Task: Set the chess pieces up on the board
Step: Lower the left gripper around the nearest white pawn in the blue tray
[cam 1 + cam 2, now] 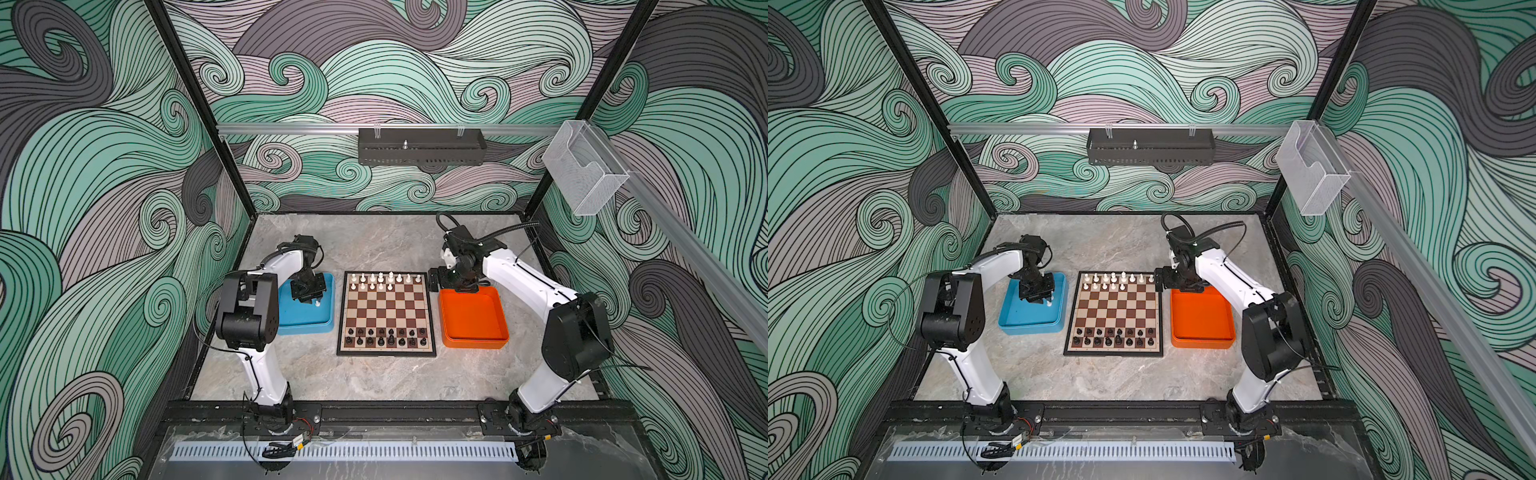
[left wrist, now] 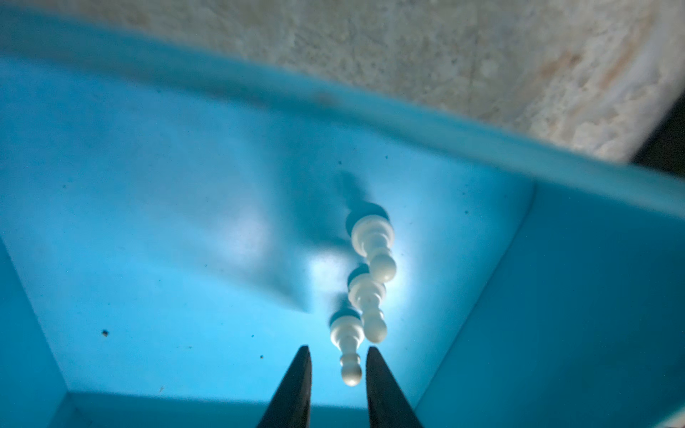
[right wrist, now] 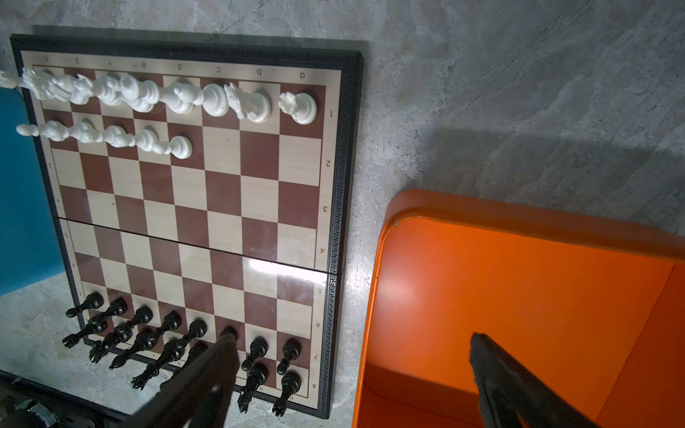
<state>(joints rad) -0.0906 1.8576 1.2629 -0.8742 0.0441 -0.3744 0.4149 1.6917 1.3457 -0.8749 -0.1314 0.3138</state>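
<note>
The board (image 1: 386, 311) lies mid-table, with white chess pieces (image 1: 384, 279) on its two far rows and black ones (image 1: 386, 336) on its two near rows. The white front row (image 3: 111, 137) is filled only partway along. Three white pawns stand in the blue tray (image 1: 305, 328). My left gripper (image 2: 338, 350) hangs low in that tray, slightly open, and the nearest pawn (image 2: 346, 341) has its head between the fingertips, with a gap on at least one side. My right gripper (image 3: 354, 335) is wide open and holds nothing, above the gap between the board (image 3: 207, 207) and the orange tray (image 3: 519, 278).
The orange tray (image 1: 473, 320) right of the board shows nothing inside. Two more pawns (image 2: 372, 241) stand in line behind the nearest one, close to the blue tray's wall (image 2: 556, 296). Grey marble tabletop (image 1: 374, 382) surrounds everything, and the arm bases stand at the front edge.
</note>
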